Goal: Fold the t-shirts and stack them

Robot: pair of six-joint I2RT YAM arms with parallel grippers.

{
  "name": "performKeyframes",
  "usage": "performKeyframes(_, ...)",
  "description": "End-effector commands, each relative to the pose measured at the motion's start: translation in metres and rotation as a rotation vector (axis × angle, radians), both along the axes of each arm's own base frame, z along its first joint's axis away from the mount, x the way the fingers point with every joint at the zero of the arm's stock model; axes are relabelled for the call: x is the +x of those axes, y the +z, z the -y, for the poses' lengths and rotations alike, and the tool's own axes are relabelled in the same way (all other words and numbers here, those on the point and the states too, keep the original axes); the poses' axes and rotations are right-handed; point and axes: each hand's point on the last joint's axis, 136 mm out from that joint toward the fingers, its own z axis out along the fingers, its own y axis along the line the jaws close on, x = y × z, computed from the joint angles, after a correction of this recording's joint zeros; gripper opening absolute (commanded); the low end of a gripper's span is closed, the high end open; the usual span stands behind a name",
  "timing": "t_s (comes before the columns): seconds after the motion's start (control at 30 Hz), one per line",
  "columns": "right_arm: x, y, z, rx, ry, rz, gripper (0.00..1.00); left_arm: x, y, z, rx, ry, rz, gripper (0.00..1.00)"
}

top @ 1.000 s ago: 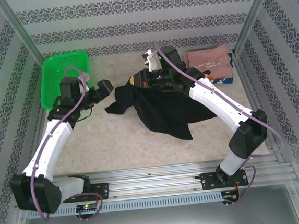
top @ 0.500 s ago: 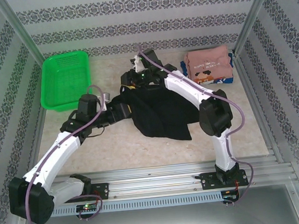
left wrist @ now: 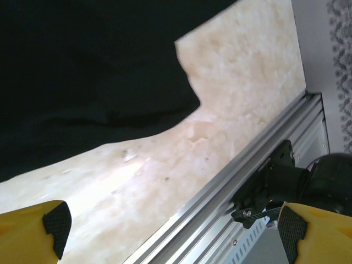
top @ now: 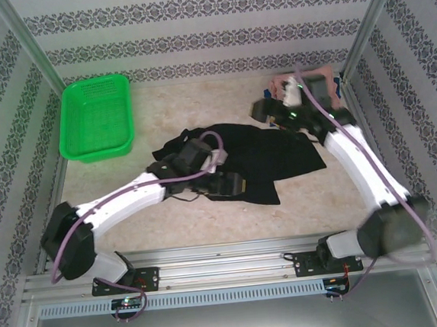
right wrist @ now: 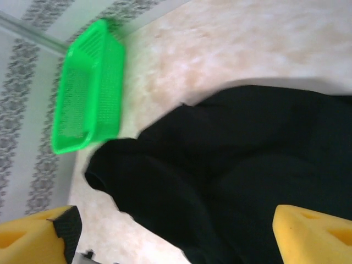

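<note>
T-shirts seen: 2. 1 black tee (top: pixel 282 152) right of green basket (top: pixel 95 82), 1 pink tee (top: pixel 319 71) far right of it, partly hidden. Baskets: 1. Arms: 2, left arm (top: pixel 122 199), right arm (top: pixel 360 162).

Rumpled black t-shirt (top: pixel 279 154) centre (pink one (top: pixel 322 72) far right)

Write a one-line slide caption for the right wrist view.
Open right gripper faces the rumpled black t-shirt lying on the table, with the green basket beyond it near the wall.

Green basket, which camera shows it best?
The top external view: the whole green basket sits unobstructed at the table's far left. The right wrist view catches it sideways and blurred, beyond the black t-shirt.
</note>
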Motion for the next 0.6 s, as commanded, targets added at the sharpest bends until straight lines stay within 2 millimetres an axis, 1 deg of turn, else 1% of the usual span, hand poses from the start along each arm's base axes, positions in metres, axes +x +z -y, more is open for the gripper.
performKeyframes(0.0, -0.041, -0.057, 0.045, -0.069, -0.068, -0.134, 0.94, -0.003, -0.006, 0.032, 0.090, -0.081, 0.064, 0.96)
performKeyframes(0.07, -0.054, -0.064, 0.062, -0.039, -0.110, -0.156, 0.95, -0.005, -0.011, 0.053, 0.144, -0.124, 0.059, 0.94)
performKeyframes(0.17, -0.067, -0.066, 0.079, -0.044, -0.144, -0.156, 0.95, -0.014, -0.023, 0.087, 0.203, -0.179, 0.005, 0.90)
performKeyframes(0.23, -0.070, -0.067, 0.083, -0.070, -0.155, -0.154, 0.95, -0.021, -0.032, 0.109, 0.186, -0.166, -0.059, 0.86)
performKeyframes(0.3, -0.069, -0.066, 0.081, -0.051, -0.157, -0.148, 0.95, -0.026, -0.042, 0.123, 0.149, -0.114, -0.127, 0.83)
performKeyframes(0.4, -0.067, -0.065, 0.080, -0.041, -0.153, -0.145, 0.95, -0.026, -0.059, 0.128, 0.100, 0.032, -0.237, 0.81)
performKeyframes(0.5, -0.066, -0.061, 0.076, -0.067, -0.130, -0.129, 0.96, -0.022, -0.064, 0.126, 0.017, 0.199, -0.319, 0.80)
performKeyframes(0.57, -0.065, -0.059, 0.072, -0.068, -0.115, -0.122, 0.96, -0.020, -0.071, 0.124, -0.021, 0.296, -0.364, 0.80)
